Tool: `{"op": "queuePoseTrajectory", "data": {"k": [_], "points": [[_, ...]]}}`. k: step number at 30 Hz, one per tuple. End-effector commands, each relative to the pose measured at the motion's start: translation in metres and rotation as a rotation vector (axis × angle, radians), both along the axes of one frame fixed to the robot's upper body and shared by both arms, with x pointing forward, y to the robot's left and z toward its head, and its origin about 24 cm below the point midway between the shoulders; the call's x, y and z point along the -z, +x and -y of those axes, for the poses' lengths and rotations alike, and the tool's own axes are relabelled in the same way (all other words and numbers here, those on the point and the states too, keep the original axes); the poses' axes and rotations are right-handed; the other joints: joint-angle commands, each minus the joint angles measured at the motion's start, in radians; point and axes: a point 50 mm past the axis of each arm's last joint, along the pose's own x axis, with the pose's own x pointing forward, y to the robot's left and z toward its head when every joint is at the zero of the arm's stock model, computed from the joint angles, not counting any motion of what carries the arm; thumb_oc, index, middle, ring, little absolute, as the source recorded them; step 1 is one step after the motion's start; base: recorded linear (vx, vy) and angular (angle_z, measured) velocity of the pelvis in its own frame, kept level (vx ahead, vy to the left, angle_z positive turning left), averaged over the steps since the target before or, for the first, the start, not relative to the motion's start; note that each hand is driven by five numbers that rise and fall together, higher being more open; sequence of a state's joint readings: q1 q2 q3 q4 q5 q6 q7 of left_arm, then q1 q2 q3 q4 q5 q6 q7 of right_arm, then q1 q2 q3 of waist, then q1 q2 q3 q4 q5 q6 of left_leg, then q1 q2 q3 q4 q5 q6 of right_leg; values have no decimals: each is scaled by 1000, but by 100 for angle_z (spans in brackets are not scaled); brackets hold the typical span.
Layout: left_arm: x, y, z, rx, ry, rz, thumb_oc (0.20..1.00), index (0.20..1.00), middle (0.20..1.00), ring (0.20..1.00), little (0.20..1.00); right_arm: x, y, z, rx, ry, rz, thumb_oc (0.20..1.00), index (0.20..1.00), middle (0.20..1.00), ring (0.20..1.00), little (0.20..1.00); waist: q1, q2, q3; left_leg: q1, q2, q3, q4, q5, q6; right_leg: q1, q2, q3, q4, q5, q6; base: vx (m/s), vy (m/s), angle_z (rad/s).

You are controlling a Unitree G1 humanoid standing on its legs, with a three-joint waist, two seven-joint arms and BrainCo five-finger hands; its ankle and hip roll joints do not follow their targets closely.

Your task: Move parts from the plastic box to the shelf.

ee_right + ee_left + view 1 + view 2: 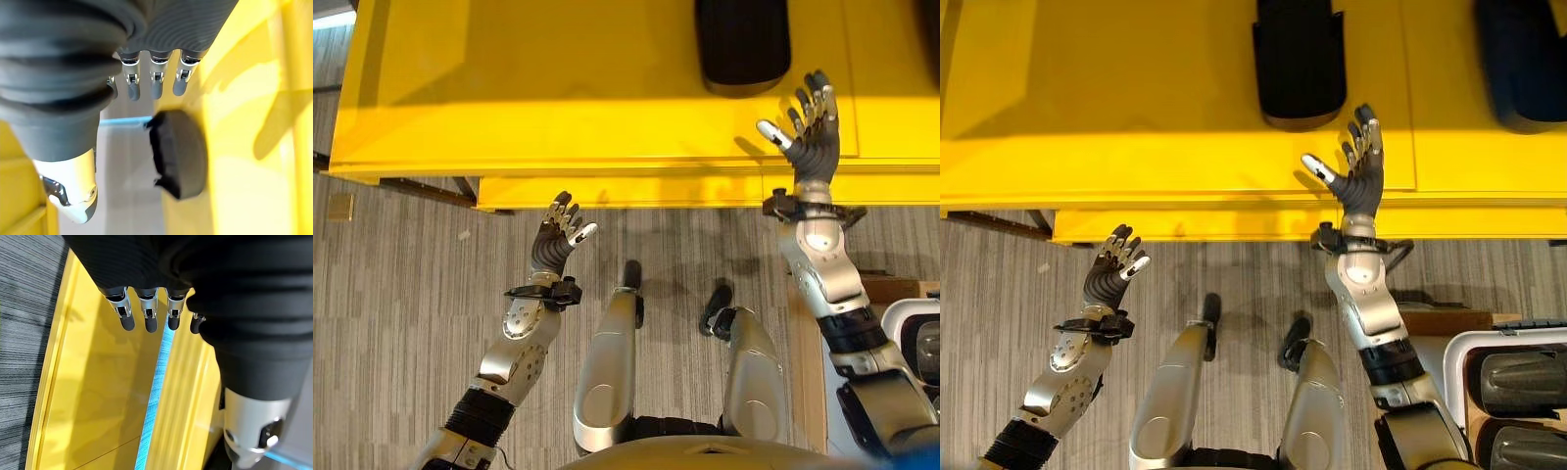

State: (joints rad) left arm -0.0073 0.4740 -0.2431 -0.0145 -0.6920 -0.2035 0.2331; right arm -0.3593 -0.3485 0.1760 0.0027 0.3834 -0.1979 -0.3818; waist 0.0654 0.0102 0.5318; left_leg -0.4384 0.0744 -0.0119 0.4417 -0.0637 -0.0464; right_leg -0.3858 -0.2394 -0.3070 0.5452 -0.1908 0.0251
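The two eye views look straight down from the robot's head onto the yellow shelf (558,88). They sit side by side, so both show the same shelf and the same black part (1300,64) on it. The left wrist view looks along the left robot hand (146,308), very close to the shelf. The right wrist view looks along the right robot hand (154,73), close to that black part.

A part (1300,64) lies on the shelf (1136,108), another part (1523,64) to its right. The right hand (1359,171) hangs over the shelf's front edge, before the first part; the left hand (1111,269) is over the floor (999,284). The plastic box (1513,387) sits at the robot's right
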Motion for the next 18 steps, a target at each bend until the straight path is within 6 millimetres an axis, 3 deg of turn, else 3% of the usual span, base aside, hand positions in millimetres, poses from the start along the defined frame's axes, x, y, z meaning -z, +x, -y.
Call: {"op": "queuePoseTrajectory", "data": {"k": [1, 2, 3, 5, 7, 13, 18], "points": [[-13, -6, -3, 15, 11, 86, 1000, 1000, 1000, 1000, 1000, -35, -12, -8, -96, -78, 205, 1000, 1000, 1000, 1000, 1000, -18, 2, -43, 53, 84, -13, -167, 156, -38, 137, 63, 43, -86, -13, 50, 23, -20, -66], [-10, -8, -6, 7, 10, 78, 1000, 1000, 1000, 1000, 1000, -30, -17, -6, -105, -97, 189, 1000, 1000, 1000, 1000, 1000, -24, -1, -56, 78, 98, -3, -195, 165, -38, 150, 76, 52, -115, -6, 49, 35, -67, -75], [-4, -13, -11, -10, 9, 56, 1000, 1000, 1000, 1000, 1000, -11, -23, -8, -163, -56, 124, 1000, 1000, 1000, 1000, 1000, -39, -10, -80, 136, 130, 19, -268, 199, -44, 176, 102, 61, -169, 17, 52, 39, -61, -68], [-2, -15, -12, -17, 8, 47, 1000, 1000, 1000, 1000, 1000, -6, -27, -5, -164, -67, 103, 1000, 1000, 1000, 1000, 1000, -46, -11, -97, 155, 145, 29, -299, 217, -46, 183, 117, 70, -194, 30, 51, 10, -53, -44], [7, -21, -17, -33, 10, 13, 1000, 1000, 1000, 1000, 1000, 16, -38, -2, -198, -57, 23, 1000, 1000, 1000, 1000, 1000, -65, -20, -133, 219, 180, 64, -385, 262, -57, 209, 154, 93, -243, 44, 48, -4, -72, -38], [21, -29, -17, -48, 11, -37, 1000, 1000, 1000, 1000, 1000, 38, -55, 13, -178, -108, -71, 1000, 1000, 1000, 1000, 1000, -96, -25, -181, 295, 236, 118, -458, 311, -70, 225, 220, 138, -265, 46, 26, -24, -97, -47], [29, -33, -17, -56, 15, -62, 1000, 1000, 1000, 1000, 1000, 51, -62, 29, -123, -155, -136, 1000, 1000, 1000, 1000, 1000, -110, -15, -196, 316, 258, 131, -464, 327, -73, 224, 245, 157, -247, 34, 8, -28, -102, -23]]}}
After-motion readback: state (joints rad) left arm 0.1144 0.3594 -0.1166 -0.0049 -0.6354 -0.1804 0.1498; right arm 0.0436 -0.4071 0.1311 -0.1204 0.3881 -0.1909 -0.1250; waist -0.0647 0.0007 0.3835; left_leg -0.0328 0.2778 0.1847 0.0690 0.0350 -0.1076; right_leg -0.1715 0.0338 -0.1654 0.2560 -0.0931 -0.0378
